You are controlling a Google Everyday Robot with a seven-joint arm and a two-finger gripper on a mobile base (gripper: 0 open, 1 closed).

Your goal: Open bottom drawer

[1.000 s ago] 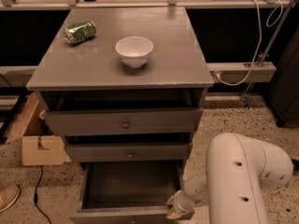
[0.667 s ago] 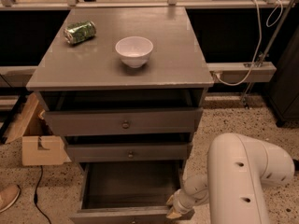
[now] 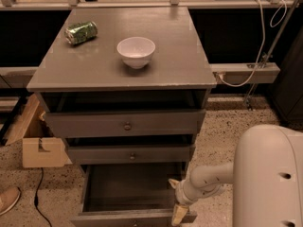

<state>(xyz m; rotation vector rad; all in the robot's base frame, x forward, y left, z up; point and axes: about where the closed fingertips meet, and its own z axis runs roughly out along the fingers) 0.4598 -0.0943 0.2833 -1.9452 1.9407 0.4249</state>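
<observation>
The grey cabinet has three drawers. The bottom drawer stands pulled far out, its dark inside showing and its front edge at the bottom of the view. The middle drawer and top drawer stand out slightly. My gripper is at the bottom drawer's right front corner, at the end of my white arm that reaches in from the right.
A white bowl and a crushed green can sit on the cabinet top. A cardboard box stands on the floor at the left, with a shoe near it. My white body fills the lower right.
</observation>
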